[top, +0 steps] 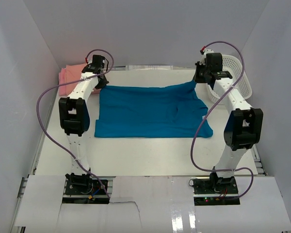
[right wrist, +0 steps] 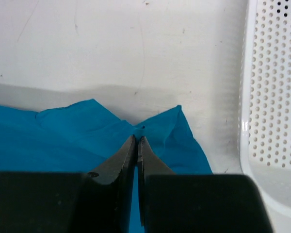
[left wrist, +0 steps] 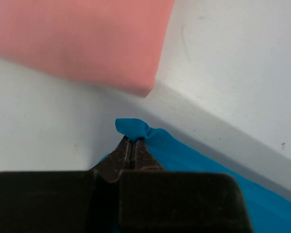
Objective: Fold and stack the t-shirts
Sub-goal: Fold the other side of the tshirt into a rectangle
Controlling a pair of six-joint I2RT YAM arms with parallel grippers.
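**Step in hand (judged): fold the far edge over to the near edge.**

The teal-blue soft cloth t-shirt [top: 150, 111] lies on the white desk [top: 150, 155] between the two arms, with its far edge held up. The left pincer [left wrist: 132, 145] is clenched on the shirt's far left corner, where a small nub of cloth stands out past its tips. The right pincer [right wrist: 137, 141] is clenched on the far right corner, with the cloth puckered around its tips.

Procedure:
1. Keep both corners raised together, only high enough for the far edge to clear the desk.
2. Keep the two pincers level and the same way apart, so that the edge between them is taut but not stretched.
3. Carry the edge toward the arm bases and lay it on the near edge, corner on corner.
4. Release only when the cloth rests flat.

Caution: the right corner sits just beside the white perforated plastic basket [right wrist: 276, 97]. The left corner is near the folded salmon-pink cloth stack [left wrist: 82, 39]. Avoid dragging either.

Not determinable:
- How many layers each pincer holds, and how deep the bite is.
- The neck label and sleeves, which do not show.
- How many shirts make up the salmon-pink stack, which is partly behind the left arm.
- The basket's contents.
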